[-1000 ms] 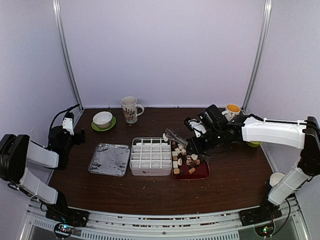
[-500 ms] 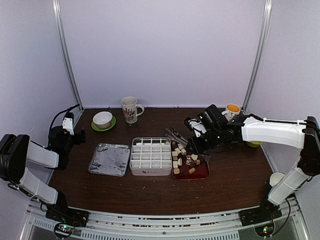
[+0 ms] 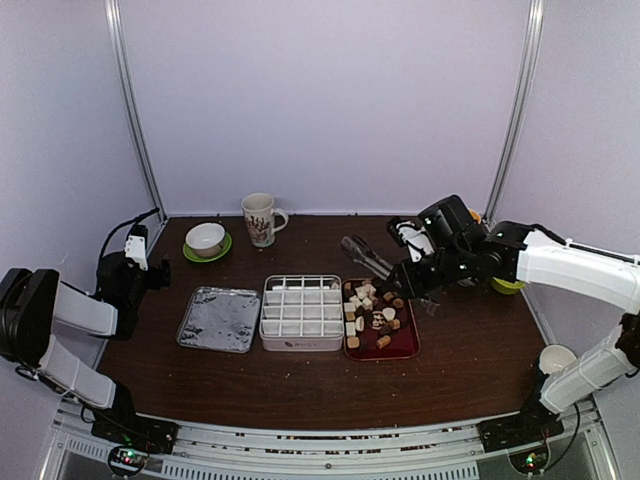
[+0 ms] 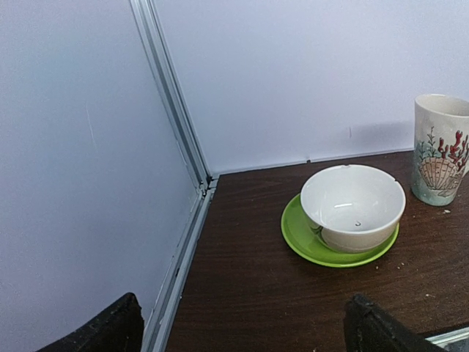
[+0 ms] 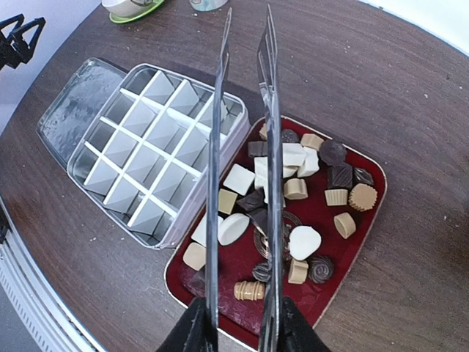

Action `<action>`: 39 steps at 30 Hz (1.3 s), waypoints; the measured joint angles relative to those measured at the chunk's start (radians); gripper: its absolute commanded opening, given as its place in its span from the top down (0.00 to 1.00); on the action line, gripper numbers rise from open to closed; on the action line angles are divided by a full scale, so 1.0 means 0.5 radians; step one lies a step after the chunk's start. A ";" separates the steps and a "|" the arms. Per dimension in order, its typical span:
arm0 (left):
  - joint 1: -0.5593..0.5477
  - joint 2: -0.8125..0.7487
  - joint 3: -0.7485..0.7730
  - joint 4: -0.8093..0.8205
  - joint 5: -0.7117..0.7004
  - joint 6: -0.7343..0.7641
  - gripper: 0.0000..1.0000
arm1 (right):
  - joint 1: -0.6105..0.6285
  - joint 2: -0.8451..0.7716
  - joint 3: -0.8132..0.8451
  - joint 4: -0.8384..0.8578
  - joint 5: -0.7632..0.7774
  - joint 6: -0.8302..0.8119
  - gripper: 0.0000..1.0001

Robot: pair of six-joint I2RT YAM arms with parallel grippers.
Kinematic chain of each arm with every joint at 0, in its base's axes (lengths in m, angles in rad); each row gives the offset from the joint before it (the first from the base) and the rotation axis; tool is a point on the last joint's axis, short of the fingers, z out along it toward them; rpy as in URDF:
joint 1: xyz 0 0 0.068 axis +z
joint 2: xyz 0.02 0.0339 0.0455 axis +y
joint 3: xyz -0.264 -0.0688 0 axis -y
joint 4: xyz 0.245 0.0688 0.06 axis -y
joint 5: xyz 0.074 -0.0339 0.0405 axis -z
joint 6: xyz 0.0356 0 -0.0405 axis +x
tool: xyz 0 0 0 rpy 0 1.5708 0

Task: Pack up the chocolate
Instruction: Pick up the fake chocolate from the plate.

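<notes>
Many small pieces of chocolate (image 5: 304,242), cubes and rounds in dark brown, tan and cream-white, lie heaped on a dark-red tray (image 5: 353,249) in the middle of the brown counter (image 3: 470,340). The tray's left edge sits against a white divided box (image 5: 157,154), and a silver lid (image 5: 73,110) lies flat just beside the box on its far side from the tray. The right end effector (image 5: 242,334) is clamped on a pair of metal tongs (image 5: 270,110). In the right wrist view the two long blades run up from between the fingers (image 5: 194,330), passing above the tray and the box's near corner, and they stand a little apart along their whole length. From the top view the tongs slant out over the tray's back edge, above the counter. The left end effector (image 4: 242,326) is parked at the left rim of the counter, well apart from the tray, with its dark fingertips (image 4: 110,323) spread wide. Ahead of it a white bowl (image 4: 352,205) rests on a green saucer (image 4: 300,238), with a shell-patterned mug (image 4: 442,147) standing upright near the bowl.
</notes>
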 measured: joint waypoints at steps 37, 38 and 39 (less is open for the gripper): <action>0.000 0.000 0.000 0.000 0.000 0.000 0.02 | 0.000 -0.130 -0.365 -0.472 -0.173 -0.037 0.61; 0.000 0.000 0.000 0.000 0.000 -0.001 0.02 | 0.000 -0.112 -0.365 -0.468 -0.172 -0.038 0.61; 0.000 0.000 0.000 0.000 0.000 0.000 0.02 | 0.000 -0.095 -0.365 -0.465 -0.172 -0.039 0.61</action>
